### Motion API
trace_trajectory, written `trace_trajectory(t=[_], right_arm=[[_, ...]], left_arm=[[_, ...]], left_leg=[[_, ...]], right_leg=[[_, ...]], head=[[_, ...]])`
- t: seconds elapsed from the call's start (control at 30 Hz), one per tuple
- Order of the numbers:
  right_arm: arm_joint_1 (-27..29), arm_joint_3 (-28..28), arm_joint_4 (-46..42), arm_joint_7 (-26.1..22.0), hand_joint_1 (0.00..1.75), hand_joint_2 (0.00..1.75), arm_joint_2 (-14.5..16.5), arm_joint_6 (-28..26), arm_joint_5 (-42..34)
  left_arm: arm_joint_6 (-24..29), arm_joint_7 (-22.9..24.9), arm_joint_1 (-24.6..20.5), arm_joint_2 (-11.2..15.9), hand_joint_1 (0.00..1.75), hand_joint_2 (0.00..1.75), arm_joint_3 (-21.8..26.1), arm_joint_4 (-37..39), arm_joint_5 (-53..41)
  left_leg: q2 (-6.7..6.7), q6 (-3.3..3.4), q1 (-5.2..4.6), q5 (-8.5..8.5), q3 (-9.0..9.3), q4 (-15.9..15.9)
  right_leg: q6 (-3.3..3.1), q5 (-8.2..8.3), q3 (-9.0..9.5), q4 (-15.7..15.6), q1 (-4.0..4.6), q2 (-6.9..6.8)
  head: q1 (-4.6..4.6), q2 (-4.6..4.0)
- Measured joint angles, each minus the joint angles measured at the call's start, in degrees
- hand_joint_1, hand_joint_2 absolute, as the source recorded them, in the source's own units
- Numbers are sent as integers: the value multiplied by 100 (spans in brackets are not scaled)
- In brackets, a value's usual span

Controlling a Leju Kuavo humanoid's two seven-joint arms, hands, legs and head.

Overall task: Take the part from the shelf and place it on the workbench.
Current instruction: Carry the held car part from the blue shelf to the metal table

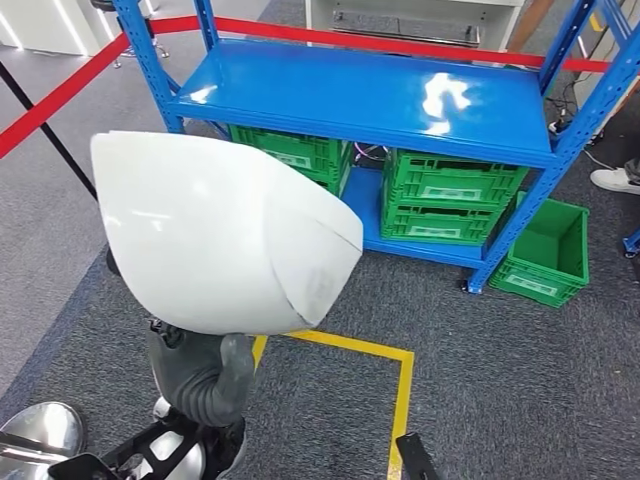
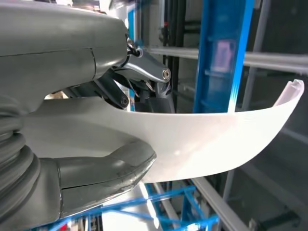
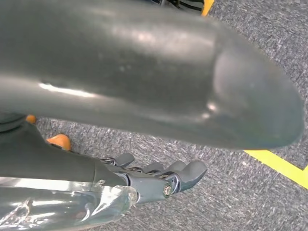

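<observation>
**Part held off the shelf, over the floor**

Part (image 1: 219,235) (white, curved shell) gripped by left hand (image 2: 109,120), thumb (image 2: 109,171) under one face, darker fingers (image 2: 145,72) over the other. Carried above grey carpet (image 1: 528,380), in front of blue shelf (image 1: 362,95) and apart from it. Green crates (image 1: 445,195) stowed under the shelf, one more (image 1: 547,250) on the floor beside it. Right hand (image 3: 160,180) hung over carpet near yellow line (image 3: 279,166), fingers loosely bent and close together, holding nothing.
</observation>
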Motion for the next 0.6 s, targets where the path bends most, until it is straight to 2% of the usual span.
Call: trace_trajectory(t=[0.07,0.1,0.17,0.2,0.23,0.27,0.33,0.37,0.4,0.43,0.53,0.6], right_arm=[[0,-1,0,-1,0,0,0,0,2],[1,-1,0,-1,0,0,0,0,3],[7,-2,0,0,0,0,0,0,-3],[13,-2,0,1,0,0,0,0,-7],[17,-3,0,1,0,0,0,0,-10],[17,-5,0,1,0,0,0,0,-11],[7,-9,0,-1,0,0,0,2,-13],[0,-11,0,-32,0,0,4,36,-36],[-4,-20,0,-114,0,0,7,130,-100],[-3,-37,0,-231,0,0,10,265,-184],[15,-108,0,-522,0,0,15,591,-376],[7,-148,0,-557,0,0,16,625,-411]], left_arm=[[0,0,-5,-2,175,175,-4,-9,0],[0,0,-7,-3,175,175,-6,-14,0],[-1,0,-7,-2,175,175,-8,-16,0],[-1,0,-7,-1,175,175,-8,-16,0],[-1,0,-7,0,175,175,-8,-15,0],[-1,0,-7,1,175,175,-8,-15,0],[-1,0,-7,1,175,175,-9,-16,0],[-3,0,-8,1,175,175,-9,-17,3],[-6,0,-9,1,175,175,-10,-20,11],[-12,0,-10,2,175,175,-10,-25,25],[-32,0,-11,5,175,175,-10,-49,67],[-36,0,-12,10,175,175,-10,-67,70]], left_leg=[[2,72,19,28,-9,-24],[4,96,27,40,-13,-31],[6,121,23,52,-32,-30],[6,125,21,57,-41,-28],[6,126,20,61,-45,-26],[4,124,21,64,-45,-23],[0,100,20,65,-42,-8],[-4,76,6,63,-53,11],[-6,45,-7,69,-72,27],[-7,12,-18,79,-92,36],[-6,-74,-12,75,-137,57],[-5,-130,-3,-161,-285,382]], right_leg=[[69,-137,-95,186,-6,-5],[95,-298,-220,460,-10,-7],[133,-667,-572,1241,-15,-8],[143,-761,-709,1539,-17,-8],[149,-747,-757,1645,-19,-8],[151,-620,-686,1506,-25,-9],[154,-244,-318,764,-46,-12],[141,-114,-140,401,-54,-6],[115,-49,-39,173,-57,0],[77,-40,-7,78,-51,8],[-51,2,-41,69,-44,20],[-117,30,-52,54,-61,13]], head=[[16,0],[27,0],[50,0],[53,0],[58,0],[60,0],[62,0],[67,0],[63,0],[59,0],[45,0],[18,0]])
